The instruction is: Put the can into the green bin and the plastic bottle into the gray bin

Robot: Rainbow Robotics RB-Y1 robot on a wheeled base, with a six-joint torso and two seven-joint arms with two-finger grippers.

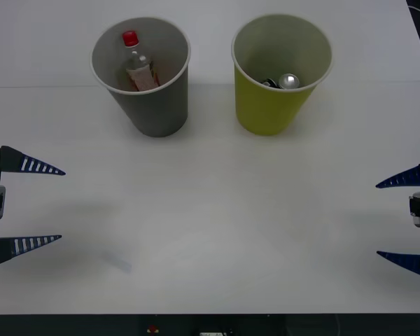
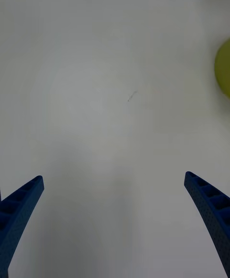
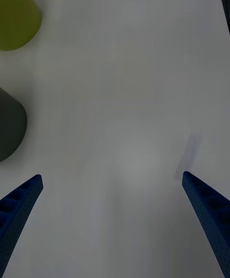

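The plastic bottle (image 1: 136, 61), clear with a red cap, stands inside the gray bin (image 1: 157, 112) at the back left of the table. Beside it, the green bin (image 1: 266, 112) holds the can (image 1: 288, 81), whose silver top shows near the bottom. My left gripper (image 1: 61, 204) hangs open above the table's left edge, well in front of the gray bin. At the right edge my right gripper (image 1: 378, 219) is open too, with nothing between its fingers. The left wrist view catches the sides of the green bin (image 3: 17, 14) and the gray bin (image 3: 9, 124); the right wrist view catches the green bin's edge (image 2: 223, 69).
The white table (image 1: 217, 224) spreads bare between the two grippers and in front of the bins. Its front edge (image 1: 210, 313) runs along the bottom of the front view. A faint mark (image 2: 132, 96) lies on the surface.
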